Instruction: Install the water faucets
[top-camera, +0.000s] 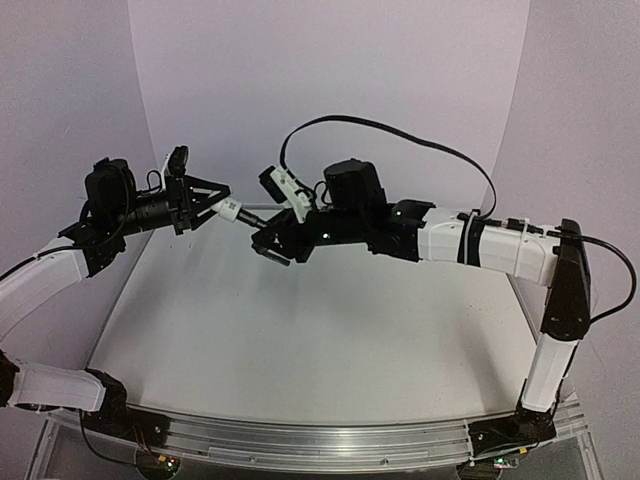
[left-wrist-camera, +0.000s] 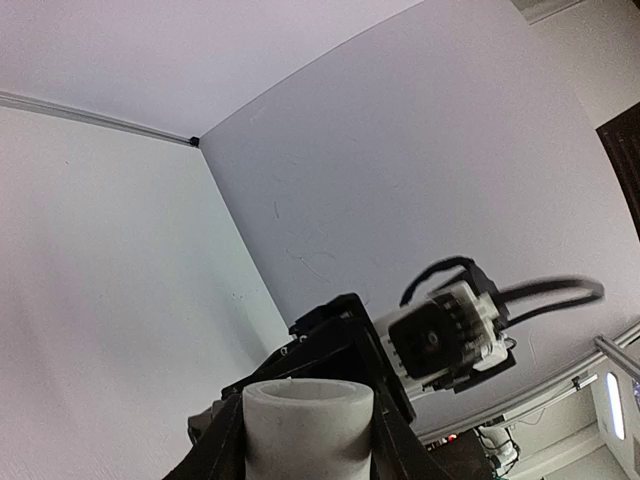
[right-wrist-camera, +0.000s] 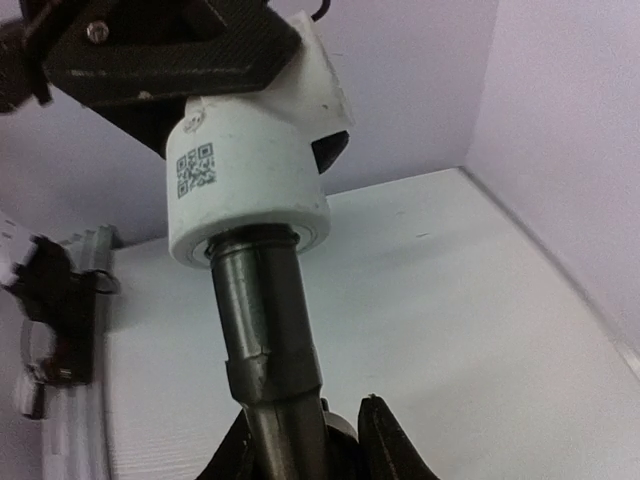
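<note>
Plastic by the look: light, stiff, slick. The left tool (top-camera: 216, 203) pinches the white fitting (right-wrist-camera: 250, 190) round its barrel. The right tool (right-wrist-camera: 300, 445) pinches the black tap (right-wrist-camera: 265, 340) by its stem, end inside the fitting, above the counter (top-camera: 300, 340), far middle.

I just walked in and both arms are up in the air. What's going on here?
The two arms are joining a faucet in mid-air above the table. The left gripper is clamped on the white fitting, and the right gripper grips the black tap by its stem. The tap's end sits in the fitting's opening. How far in it goes cannot be seen.
</note>
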